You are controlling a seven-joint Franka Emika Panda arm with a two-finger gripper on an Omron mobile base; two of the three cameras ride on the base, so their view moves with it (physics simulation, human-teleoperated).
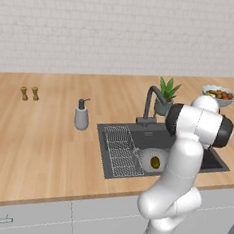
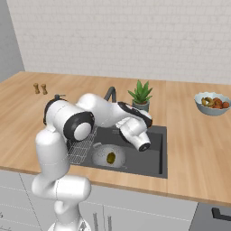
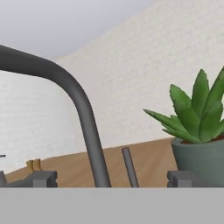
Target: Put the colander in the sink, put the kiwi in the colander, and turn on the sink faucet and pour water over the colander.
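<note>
While my arm reaches over the basin, the gripper sits level with the base of the sink faucet, its 2 finger tips spread wide apart with nothing between them but the spout's upright stem and a thin dark lever just beside it. From the hand view I see the gooseneck arching up and off to the left, and a potted plant close on the right.

From the left base view, the colander rests inside the sink, touching the wire rack that fills the basin's left part. Inside the colander lies the kiwi, also plain in the right base view as a small olive oval in the perforated bowl.

Behind the sink's rear edge the faucet stands upright, with the plant just to its right. On the counter I see a soap dispenser left of the sink, 2 small shakers further left near the wall, and a fruit bowl well off to the right.
</note>
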